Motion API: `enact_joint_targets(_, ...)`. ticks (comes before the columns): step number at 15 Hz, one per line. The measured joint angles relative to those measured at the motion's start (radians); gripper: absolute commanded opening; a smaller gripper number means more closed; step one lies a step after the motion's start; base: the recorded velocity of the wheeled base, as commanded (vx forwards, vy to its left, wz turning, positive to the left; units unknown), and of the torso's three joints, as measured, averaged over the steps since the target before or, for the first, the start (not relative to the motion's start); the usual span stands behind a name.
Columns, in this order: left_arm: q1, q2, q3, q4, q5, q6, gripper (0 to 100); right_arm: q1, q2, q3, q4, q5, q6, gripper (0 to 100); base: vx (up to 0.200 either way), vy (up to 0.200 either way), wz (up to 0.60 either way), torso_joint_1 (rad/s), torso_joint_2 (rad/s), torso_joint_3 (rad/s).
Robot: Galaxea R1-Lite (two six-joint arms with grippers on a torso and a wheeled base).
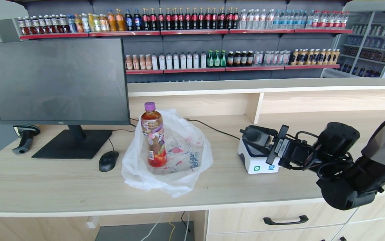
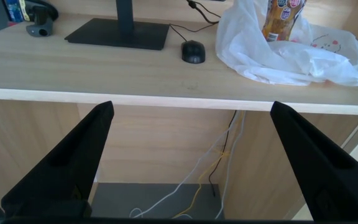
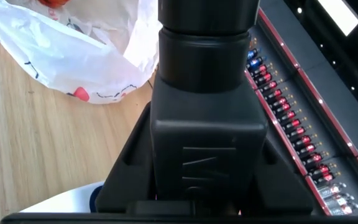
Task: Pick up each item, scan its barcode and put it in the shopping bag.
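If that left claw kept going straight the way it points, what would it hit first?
Most likely the counter's front edge: the open left claw points about level with it. Depth is unclear, so it might slip just beneath, toward the hanging cables.

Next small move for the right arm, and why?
Probably draw the right gripper back off the black-and-white desktop scanner. The purple-capped bottle of red-brown drink already stands upright in the white plastic shopping bag on the wooden counter. The left gripper hangs open below the counter's edge.
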Motion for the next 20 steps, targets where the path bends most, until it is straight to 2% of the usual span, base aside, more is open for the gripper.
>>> enact_joint_targets(8, 0.0, 0.0, 0.0, 0.0, 0.0, -0.001, 100, -0.019, 0.037, -0.056, 0.0, 0.02, 0.001, 0, 0.0, 0.0, 0.0, 0.0, 0.0, 0.0)
enact_joint_targets(20, 0.001, 0.0, 0.0, 0.0, 0.0, -0.001, 100, -0.021, 0.064, -0.067, 0.0, 0.023, 0.011, 0, 0.0, 0.0, 0.0, 0.0, 0.0, 0.0)
